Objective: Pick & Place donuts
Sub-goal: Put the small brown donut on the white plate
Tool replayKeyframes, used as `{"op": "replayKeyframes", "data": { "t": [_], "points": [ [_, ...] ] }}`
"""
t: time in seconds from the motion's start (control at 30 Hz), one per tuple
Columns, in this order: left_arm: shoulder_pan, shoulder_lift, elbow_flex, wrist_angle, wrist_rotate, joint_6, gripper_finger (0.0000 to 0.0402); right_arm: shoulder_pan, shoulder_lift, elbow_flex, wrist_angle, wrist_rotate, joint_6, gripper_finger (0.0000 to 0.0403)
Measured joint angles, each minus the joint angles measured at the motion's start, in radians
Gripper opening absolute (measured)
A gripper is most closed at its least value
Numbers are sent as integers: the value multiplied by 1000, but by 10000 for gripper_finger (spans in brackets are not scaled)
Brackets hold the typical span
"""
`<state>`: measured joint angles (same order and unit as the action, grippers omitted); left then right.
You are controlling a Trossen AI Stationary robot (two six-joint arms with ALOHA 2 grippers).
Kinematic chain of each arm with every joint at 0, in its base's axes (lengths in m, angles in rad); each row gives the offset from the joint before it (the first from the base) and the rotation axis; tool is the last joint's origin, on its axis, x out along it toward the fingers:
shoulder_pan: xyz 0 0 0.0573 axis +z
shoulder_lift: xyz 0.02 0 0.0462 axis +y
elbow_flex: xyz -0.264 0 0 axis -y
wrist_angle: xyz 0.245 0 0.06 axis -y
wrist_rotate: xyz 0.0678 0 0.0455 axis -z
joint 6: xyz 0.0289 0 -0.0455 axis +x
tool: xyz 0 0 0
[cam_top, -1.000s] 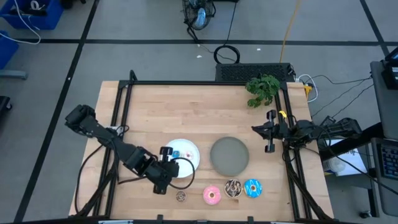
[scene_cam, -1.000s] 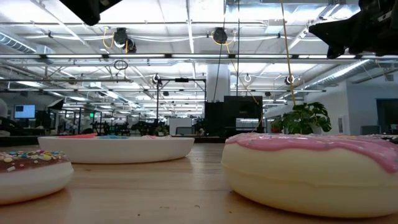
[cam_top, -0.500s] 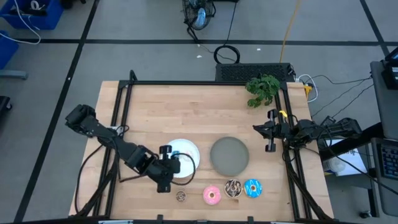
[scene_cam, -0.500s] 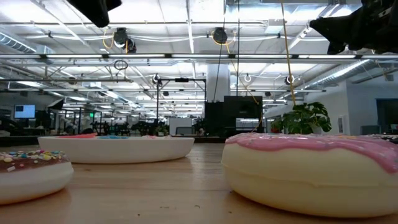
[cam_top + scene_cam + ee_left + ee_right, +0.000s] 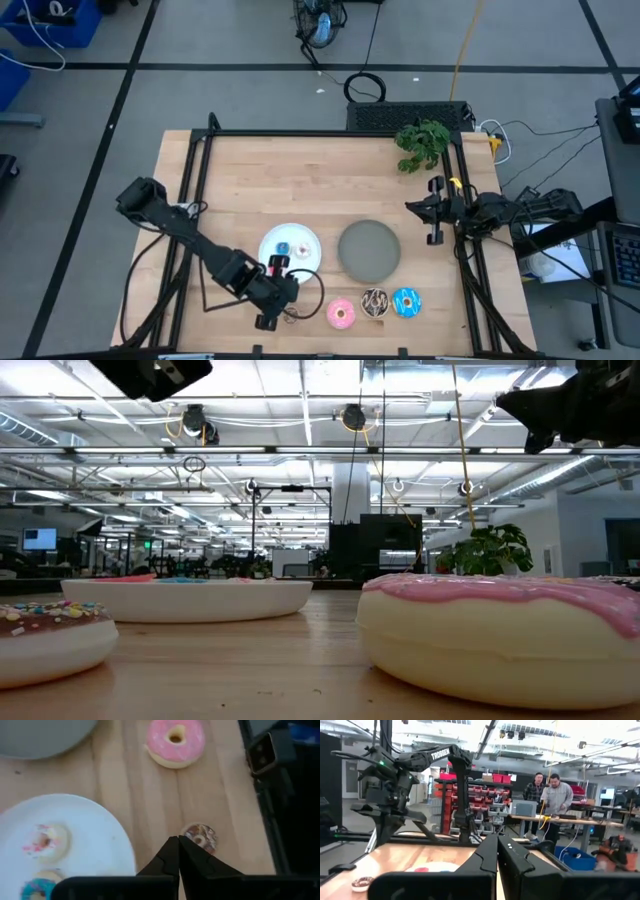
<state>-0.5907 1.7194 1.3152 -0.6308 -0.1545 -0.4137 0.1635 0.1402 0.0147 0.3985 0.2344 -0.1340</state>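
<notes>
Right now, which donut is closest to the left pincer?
The tiny brown donut, lying on the bare wood just ahead of the left pincer with its fingers shut. The pink donut lies farther off, and the white-pink one sits on the white plate.

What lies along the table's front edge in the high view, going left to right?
Left hand → tiny brown donut → pink donut → white-drizzled chocolate donut → bright blue donut.
</notes>
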Motion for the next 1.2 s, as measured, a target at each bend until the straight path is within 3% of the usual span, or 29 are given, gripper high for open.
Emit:
{"op": "replayKeyframes", "data": {
  "t": [0.43,0.6,0.83,1.2],
  "points": [
    [-45,18,7,71,-79,-38,43,20,39,0,4,-26,35,0],
    [-39,86,7,113,-44,-19,95,20,45,0,2,-25,42,0],
    [-26,199,5,134,91,33,161,20,69,0,2,-26,70,0],
    [-4,210,5,134,137,22,182,20,121,0,1,-26,70,0]
  ]
}}
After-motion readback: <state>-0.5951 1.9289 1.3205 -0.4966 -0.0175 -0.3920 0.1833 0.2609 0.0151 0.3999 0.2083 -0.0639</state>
